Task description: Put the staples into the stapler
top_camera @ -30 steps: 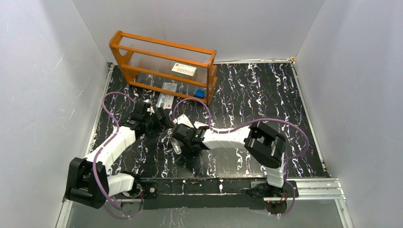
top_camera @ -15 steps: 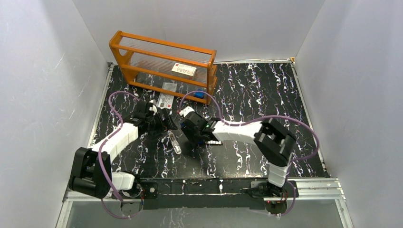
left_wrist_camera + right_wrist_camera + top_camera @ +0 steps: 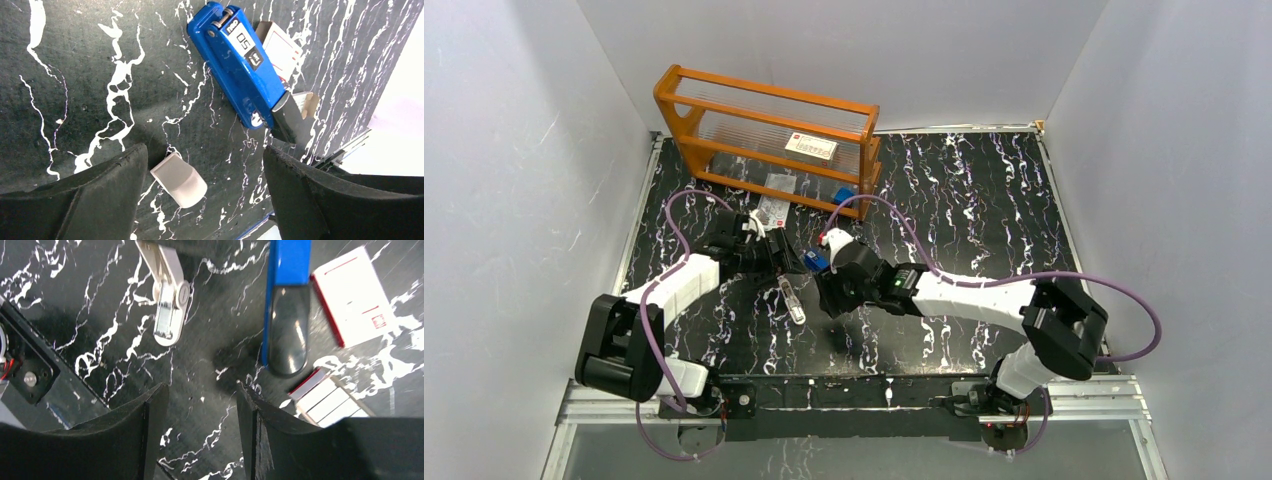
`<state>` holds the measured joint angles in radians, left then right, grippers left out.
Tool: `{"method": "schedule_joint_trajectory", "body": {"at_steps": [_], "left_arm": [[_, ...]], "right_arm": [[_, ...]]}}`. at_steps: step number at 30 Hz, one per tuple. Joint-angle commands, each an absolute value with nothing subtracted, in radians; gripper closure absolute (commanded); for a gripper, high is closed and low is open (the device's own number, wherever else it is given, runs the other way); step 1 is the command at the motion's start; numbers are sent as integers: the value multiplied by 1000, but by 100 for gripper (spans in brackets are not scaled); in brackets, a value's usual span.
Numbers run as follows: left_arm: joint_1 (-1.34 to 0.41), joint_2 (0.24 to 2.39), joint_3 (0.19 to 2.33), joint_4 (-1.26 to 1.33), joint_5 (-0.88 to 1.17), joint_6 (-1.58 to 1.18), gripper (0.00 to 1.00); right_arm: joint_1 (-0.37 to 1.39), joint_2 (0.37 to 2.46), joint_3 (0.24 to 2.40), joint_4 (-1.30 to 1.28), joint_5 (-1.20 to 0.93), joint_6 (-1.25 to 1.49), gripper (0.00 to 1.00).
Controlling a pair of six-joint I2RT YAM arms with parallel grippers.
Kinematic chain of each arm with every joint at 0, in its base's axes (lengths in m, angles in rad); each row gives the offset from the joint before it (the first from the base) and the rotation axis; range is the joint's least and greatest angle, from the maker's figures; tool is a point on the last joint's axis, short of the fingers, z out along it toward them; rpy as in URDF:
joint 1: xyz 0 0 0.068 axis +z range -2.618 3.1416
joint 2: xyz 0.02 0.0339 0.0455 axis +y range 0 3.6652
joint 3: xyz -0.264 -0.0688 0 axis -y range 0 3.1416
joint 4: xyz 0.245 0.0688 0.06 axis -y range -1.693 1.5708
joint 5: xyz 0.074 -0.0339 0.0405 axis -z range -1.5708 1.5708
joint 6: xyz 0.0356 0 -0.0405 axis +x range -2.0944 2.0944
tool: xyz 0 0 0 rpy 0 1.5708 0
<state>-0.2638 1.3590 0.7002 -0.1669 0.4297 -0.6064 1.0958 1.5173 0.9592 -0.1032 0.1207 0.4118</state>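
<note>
Blue stapler (image 3: 235, 60) lies flat near the middle of the worktop (image 3: 984, 220), a little toward the left edge. Just beside its black end (image 3: 287, 330) are the staples (image 3: 330, 399), silvery-white strips set side by side in a tiny pale tray. A red-and-white box (image 3: 356, 295) lies next to them. The left hand (image 3: 205, 157) has its fingers wide apart and holds nothing; a pale grey piece (image 3: 179, 180) lies on the worktop between them. The right hand (image 3: 202, 390) is also apart, over bare worktop, gripping nothing. An orange rack (image 3: 669, 100) stands at the far left corner.
</note>
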Motion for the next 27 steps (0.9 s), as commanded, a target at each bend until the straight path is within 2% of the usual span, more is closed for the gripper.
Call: {"method": "schedule_joint_trajectory", "body": {"at_steps": [1,8,13,20,27], "left_arm": [[-258,1370,711,-214,466,-554,19],[-258,1365,732,-225,483,-537,26],[-258,1385,750,-251,481,-521,29],[-258,1397,759,-313,453,-541,37],[-259,1363,715,-311,460,-641,40]], "right_arm": [[1112,1505,940,-22,23,479,41],[1191,1632,990,-12,57,542,46],[1211,1696,1008,-15,139,594,44],[1215,1693,992,-23,182,614,43],[1215,1671,970,-20,200,621,43]]}}
